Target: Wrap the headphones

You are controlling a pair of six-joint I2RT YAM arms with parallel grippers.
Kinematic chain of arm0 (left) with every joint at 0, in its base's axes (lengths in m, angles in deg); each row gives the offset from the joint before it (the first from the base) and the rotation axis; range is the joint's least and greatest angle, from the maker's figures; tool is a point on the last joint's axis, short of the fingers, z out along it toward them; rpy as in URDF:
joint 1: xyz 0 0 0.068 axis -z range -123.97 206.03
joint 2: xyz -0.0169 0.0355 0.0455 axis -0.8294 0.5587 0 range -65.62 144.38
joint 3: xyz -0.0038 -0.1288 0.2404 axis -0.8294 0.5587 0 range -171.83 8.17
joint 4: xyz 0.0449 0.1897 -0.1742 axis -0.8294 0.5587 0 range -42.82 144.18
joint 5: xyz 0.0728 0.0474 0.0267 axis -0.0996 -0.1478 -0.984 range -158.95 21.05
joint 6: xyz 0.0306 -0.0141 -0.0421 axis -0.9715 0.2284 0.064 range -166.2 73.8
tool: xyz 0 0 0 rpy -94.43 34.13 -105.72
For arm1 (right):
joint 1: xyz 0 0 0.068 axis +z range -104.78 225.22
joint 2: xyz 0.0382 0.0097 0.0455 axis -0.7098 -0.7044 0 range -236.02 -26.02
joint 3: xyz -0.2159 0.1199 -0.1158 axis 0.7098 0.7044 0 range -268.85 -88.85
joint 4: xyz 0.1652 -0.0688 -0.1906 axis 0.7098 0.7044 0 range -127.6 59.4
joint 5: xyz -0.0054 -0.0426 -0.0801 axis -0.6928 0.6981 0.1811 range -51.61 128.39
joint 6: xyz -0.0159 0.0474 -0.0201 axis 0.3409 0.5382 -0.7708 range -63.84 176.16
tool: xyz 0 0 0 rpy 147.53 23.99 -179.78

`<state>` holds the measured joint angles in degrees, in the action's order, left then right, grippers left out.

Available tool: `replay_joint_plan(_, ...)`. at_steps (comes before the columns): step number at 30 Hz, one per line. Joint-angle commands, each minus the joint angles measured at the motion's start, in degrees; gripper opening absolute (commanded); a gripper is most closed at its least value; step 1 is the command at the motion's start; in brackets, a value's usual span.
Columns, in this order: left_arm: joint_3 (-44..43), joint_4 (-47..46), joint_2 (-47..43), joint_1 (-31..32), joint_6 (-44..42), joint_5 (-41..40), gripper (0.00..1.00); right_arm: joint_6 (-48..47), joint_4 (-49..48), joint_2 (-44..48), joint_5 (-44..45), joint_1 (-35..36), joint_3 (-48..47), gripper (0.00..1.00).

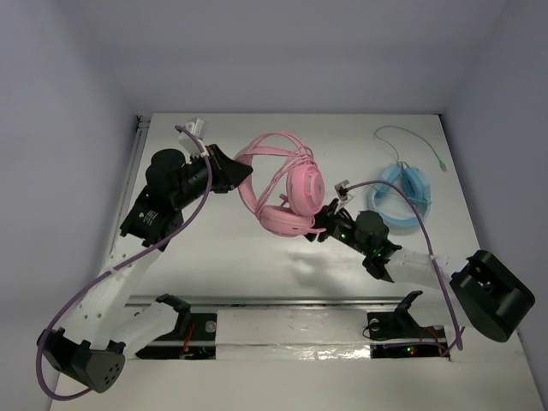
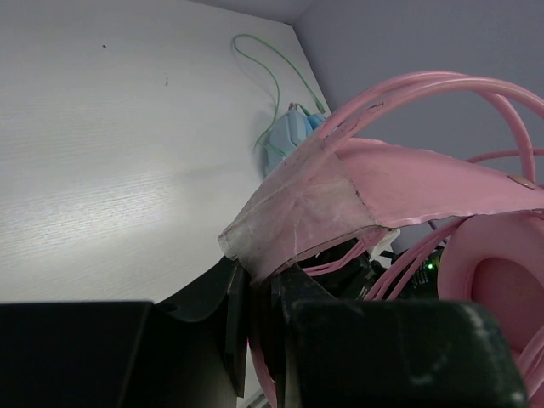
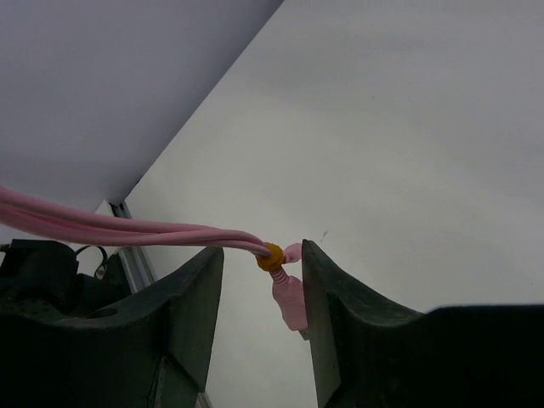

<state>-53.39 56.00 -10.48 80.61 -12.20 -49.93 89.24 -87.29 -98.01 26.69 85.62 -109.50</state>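
The pink round-cupped padded headphones [image 1: 301,187] have a thin double band; the left gripper [image 2: 255,293] pinches the band tight; the right gripper [image 3: 262,265] gapes around their thin pink cable [image 3: 127,228].

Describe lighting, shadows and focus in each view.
Top external: even soft light, sharp, faint shadows on the table below the headphones. Left wrist: the headband is close and blurred, with a bright sheen on the table. Right wrist: dark jaws out of focus, cable plug fairly clear.
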Motion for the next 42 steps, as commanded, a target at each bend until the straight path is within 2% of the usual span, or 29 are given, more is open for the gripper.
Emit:
replay_joint_plan(1, -3.6, -7.1, -2.2, -0.4, 4.3, 1.0, 0.0, 0.2, -5.7, 0.7, 1.2, -0.4, -0.1, 0.47)
replay_joint_plan(3, -3.6, -7.1, -2.2, -0.4, 4.5, 0.8, 0.0, 0.4, -5.9, 0.5, 1.5, -0.4, -0.1, 0.44)
replay_joint_plan(5, -3.6, -7.1, -2.2, -0.4, 4.8, 0.8, 0.0, 0.6, -6.2, -0.2, 1.5, -0.4, -0.1, 0.29)
replay_joint_plan(8, -3.3, -7.9, -2.1, -0.4, 5.5, 0.6, 0.0, 1.2, -6.4, -1.3, 0.5, -0.4, -0.6, 0.19)
replay_joint_plan(10, -2.7, -8.5, -2.0, -0.4, 6.9, 0.0, 0.0, 1.9, -6.9, -2.0, -0.3, -0.4, -1.0, 0.08)
replay_joint_plan(14, -0.1, -14.9, -1.7, -0.4, 13.1, -2.0, 0.0, 7.4, -8.9, -3.4, -1.6, -0.4, -0.4, 0.0)
replay_joint_plan(19, 8.6, -27.9, 0.5, -0.4, 25.1, -10.1, 0.0, 14.8, -12.6, -3.6, -2.4, 0.7, 1.4, 0.0)
replay_joint_plan(25, 11.8, -34.0, 4.4, 0.1, 29.5, -21.1, 0.0, 19.6, -12.5, -3.1, 0.2, 7.8, 1.7, 0.0)
replay_joint_plan(32, 12.2, -34.8, 6.0, 2.5, 27.2, -32.3, 0.0, 19.4, -8.3, -0.9, 3.6, 15.1, -2.3, 0.0)
replay_joint_plan(35, 12.9, -34.6, 6.7, 3.7, 25.2, -35.5, 0.0, 19.7, -7.8, 1.2, 2.8, 15.7, -3.8, 0.0)
replay_joint_plan(42, 14.7, -32.6, 7.9, 11.3, 18.9, -46.3, 0.0, 20.4, -8.7, 2.4, -1.8, 15.7, -9.9, 0.0)
